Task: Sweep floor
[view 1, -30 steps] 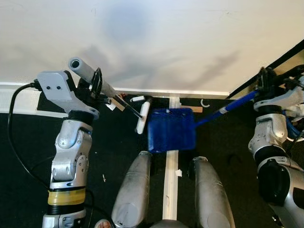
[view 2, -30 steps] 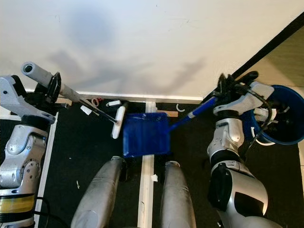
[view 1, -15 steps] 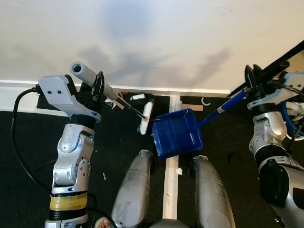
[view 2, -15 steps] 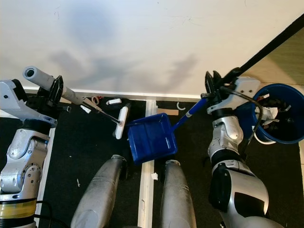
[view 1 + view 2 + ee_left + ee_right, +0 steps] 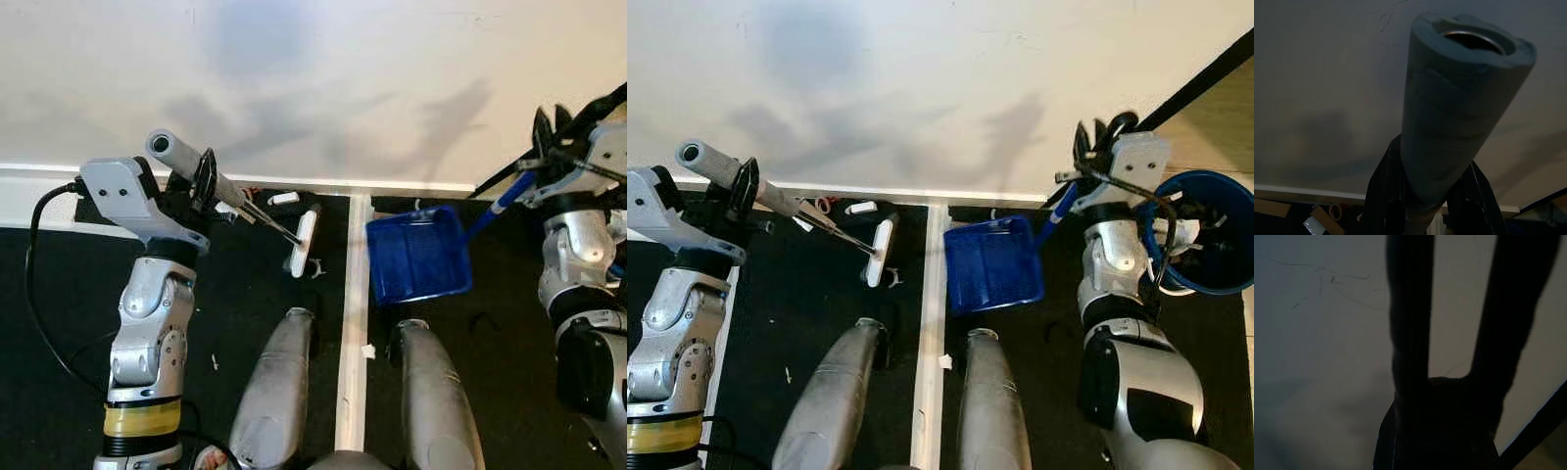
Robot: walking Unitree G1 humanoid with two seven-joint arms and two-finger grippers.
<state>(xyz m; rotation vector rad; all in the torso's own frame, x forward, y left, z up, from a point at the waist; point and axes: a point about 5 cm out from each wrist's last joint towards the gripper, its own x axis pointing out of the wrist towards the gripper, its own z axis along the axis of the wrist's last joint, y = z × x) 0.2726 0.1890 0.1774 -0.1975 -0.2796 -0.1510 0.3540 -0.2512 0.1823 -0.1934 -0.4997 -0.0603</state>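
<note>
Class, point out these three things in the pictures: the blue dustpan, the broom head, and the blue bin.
blue dustpan [image 5: 416, 257], left eye view, middle of its pan.
broom head [image 5: 304, 243], left eye view, middle of the white bar.
blue bin [image 5: 1221, 285], right eye view, its front rim.

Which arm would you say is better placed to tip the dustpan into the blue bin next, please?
The right. Its tool holds the dustpan by the handle, and the blue bin sits just beside that arm. The left tool grips the broom.

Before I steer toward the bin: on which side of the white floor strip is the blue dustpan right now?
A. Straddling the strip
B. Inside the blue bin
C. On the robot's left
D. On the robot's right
D. The blue dustpan lies wholly on the robot's right of the white floor strip, its handle in the right gripper.
</note>
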